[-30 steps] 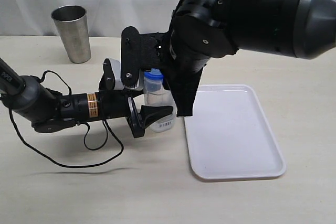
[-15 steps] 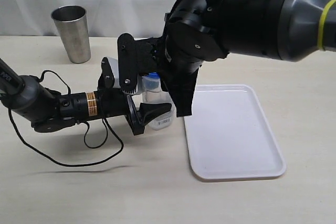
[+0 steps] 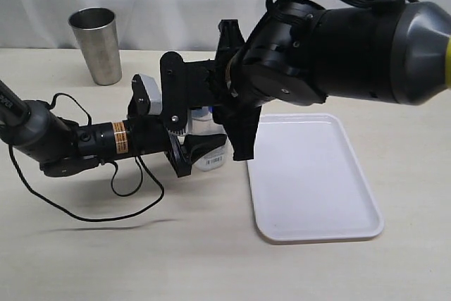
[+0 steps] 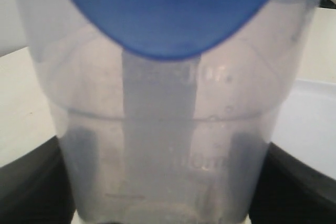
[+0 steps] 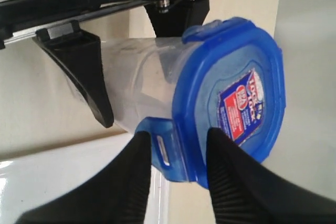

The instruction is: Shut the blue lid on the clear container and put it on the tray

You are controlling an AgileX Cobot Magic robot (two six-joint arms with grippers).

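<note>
Clear container (image 3: 210, 161): upright on table (image 3: 106, 259), just beside the tray (image 3: 317, 174), clamped low by left gripper (image 4: 168, 187).
Tray: bare and roomy; its raised rim may catch the base if slid across.
Right gripper (image 5: 181, 136): jaws narrow, astride one flap (image 5: 163, 153); whether pinching, cannot tell.
Blue lid (image 5: 231, 93): seated on top; a sideways push may tilt the container, and an unsnapped flap may pop.
</note>
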